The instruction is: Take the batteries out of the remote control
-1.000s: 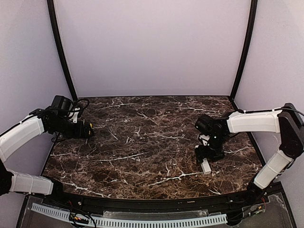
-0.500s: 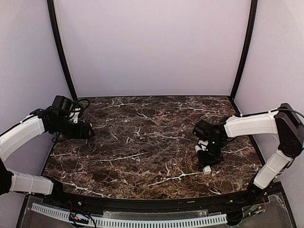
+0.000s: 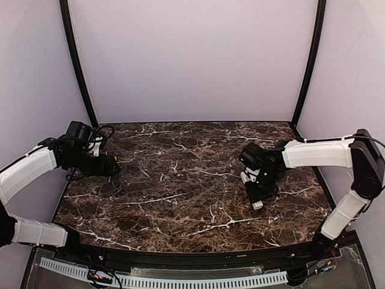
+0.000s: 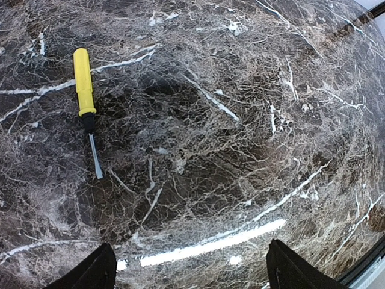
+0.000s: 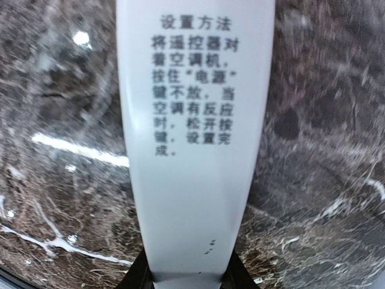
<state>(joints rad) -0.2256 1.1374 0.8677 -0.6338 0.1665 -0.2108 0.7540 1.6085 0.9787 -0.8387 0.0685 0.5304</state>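
Right gripper (image 3: 260, 192) pinches the slim white rectangular remote control (image 5: 194, 150). Its dark fingers (image 5: 133, 282) sit tight on both long edges, printed face toward the wrist camera. Position: right half of the dark marble table (image 3: 180, 198), well in from the right edge.

Left gripper (image 4: 189, 268) spread wide, near the left edge. Yellow-handled flat screwdriver (image 4: 84, 90) lies flat just beyond it.

Wide stretch of marble between the arms.

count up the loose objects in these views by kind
slim white rectangular plastic remote control: 1
yellow-handled flat-blade screwdriver: 1
small cylindrical batteries: 0 in view
total: 2
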